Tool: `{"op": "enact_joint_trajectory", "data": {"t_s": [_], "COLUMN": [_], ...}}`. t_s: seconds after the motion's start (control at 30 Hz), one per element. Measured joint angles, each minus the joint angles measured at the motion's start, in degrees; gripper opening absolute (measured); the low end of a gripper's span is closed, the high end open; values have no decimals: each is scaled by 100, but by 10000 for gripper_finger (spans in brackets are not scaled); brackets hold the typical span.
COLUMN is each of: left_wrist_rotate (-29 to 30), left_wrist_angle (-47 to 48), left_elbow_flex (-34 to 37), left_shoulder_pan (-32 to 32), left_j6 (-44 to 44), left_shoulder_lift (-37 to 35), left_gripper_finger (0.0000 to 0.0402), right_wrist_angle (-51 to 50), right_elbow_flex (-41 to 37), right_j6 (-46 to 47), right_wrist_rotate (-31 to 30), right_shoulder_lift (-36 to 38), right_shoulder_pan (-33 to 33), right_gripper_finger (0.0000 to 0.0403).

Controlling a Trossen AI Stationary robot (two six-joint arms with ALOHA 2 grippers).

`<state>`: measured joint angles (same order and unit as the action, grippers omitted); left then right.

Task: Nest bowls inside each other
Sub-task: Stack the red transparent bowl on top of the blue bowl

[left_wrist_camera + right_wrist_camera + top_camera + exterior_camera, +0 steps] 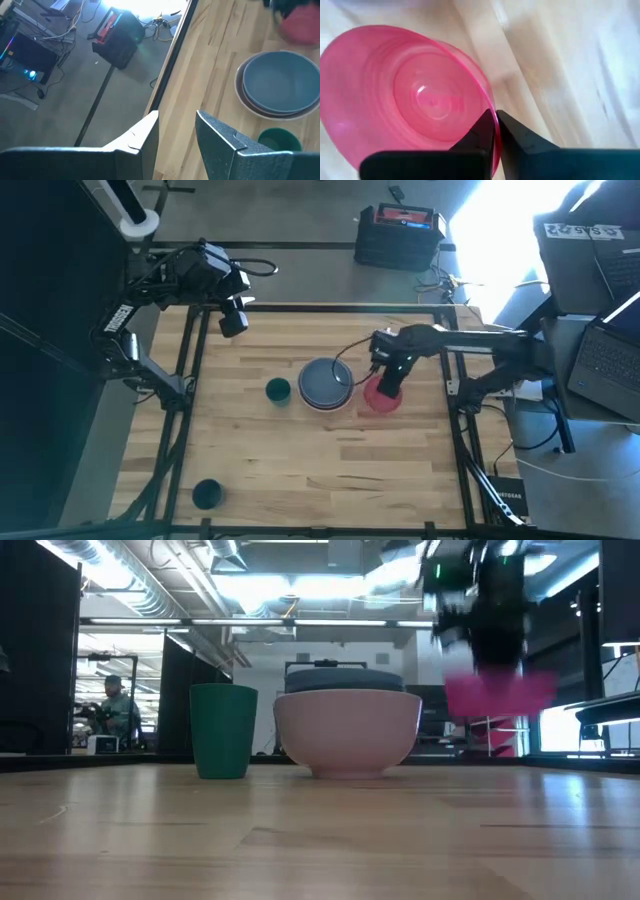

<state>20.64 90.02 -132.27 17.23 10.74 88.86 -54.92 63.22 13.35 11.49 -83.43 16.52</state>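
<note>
I have the right gripper (495, 125) clamped on the red bowl's (415, 95) rim, raised beside the stacked bowls (327, 384); the left gripper (177, 131), parted and empty, waits at the far-left table (300, 470) edge.

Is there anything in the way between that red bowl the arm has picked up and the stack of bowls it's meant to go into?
Nothing visible. The right gripper is shut on the red bowl's rim, lifted beside the stack; its grey-blue bowl on top is empty. The teal cup stands on the far side.
</note>
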Motion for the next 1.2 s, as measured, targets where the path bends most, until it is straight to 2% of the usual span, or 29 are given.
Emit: {"op": "enact_joint_trajectory", "data": {"t_s": [0.13,0.2,0.37,0.57,0.73,1.1,1.2], "left_wrist_rotate": [1,1,1,1,1,1,1], "left_wrist_angle": [0,-4,4,2,-2,-2,0], "left_elbow_flex": [0,0,0,0,0,0,0], "left_shoulder_pan": [0,0,0,2,0,2,0], "left_j6": [-4,-17,-52,-136,-129,-103,-76], "left_shoulder_lift": [0,0,0,0,0,0,0], "left_gripper_finger": [111,111,111,111,111,111,111], "right_wrist_angle": [-451,-268,-232,-1200,-1647,-1614,-1603], "right_elbow_flex": [644,1292,3080,4519,4758,4762,4763], "right_j6": [-26,11,-182,-780,-1048,-1236,-1255], "right_wrist_rotate": [105,104,78,-34,-103,-197,-179], "right_shoulder_lift": [392,132,-1147,-2755,-3307,-3506,-3522], "right_shoulder_pan": [-21,-121,-239,-222,-230,-226,-226], "right_gripper_finger": [0,0,0,0,1,61,104]}}
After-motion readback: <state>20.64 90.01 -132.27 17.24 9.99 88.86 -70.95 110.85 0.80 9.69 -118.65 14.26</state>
